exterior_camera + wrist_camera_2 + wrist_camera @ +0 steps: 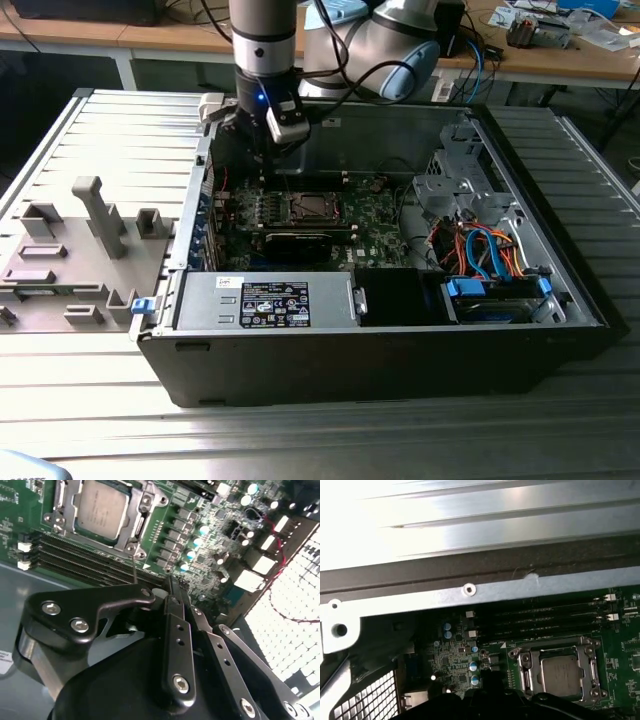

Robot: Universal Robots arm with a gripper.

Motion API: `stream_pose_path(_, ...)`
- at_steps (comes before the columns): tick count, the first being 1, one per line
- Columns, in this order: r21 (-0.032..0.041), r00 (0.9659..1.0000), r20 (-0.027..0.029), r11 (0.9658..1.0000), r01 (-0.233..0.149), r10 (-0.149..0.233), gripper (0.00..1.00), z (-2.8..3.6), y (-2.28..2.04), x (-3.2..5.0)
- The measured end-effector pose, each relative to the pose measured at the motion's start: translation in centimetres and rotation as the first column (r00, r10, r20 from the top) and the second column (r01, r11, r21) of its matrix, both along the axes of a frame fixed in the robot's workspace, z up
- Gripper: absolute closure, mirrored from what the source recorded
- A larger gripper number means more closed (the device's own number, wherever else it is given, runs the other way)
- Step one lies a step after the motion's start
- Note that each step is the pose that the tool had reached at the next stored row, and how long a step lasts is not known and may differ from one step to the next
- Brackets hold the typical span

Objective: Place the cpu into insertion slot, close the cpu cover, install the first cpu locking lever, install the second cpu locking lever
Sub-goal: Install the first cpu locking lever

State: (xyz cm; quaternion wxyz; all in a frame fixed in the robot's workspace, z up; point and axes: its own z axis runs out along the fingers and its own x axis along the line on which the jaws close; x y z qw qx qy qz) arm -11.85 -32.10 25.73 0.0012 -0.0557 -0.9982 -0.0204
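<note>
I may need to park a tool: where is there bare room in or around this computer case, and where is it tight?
Bare ribbed table lies beside the grey fixture blocks, and in front of the case. Inside, the case floor between the green board and the drive cage is bare. It is tight around the gripper, the socket holding the cpu and the orange cables.

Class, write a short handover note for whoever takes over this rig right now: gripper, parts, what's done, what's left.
Gripper: fingers together, holding nothing, above the green board by the memory slots.
Chip: seated in the socket.
Cover: lying flat around the chip, in both wrist views.
Done: chip placed, cover down.
Left: whether either locking lever is latched can't be told; check both.
</note>
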Motion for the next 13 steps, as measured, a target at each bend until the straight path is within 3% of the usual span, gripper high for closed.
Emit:
stream_pose_path(6, 0.0001, 0.9974, 0.0, 0.9974, -0.073, 0.073, 0.89, 0.0, 0.25, 0.1)
stream_pose_path(13, 0.001, 0.9966, -0.0002, 0.9966, -0.082, 0.082, 0.89, 0.18, 0.71, 0.8)
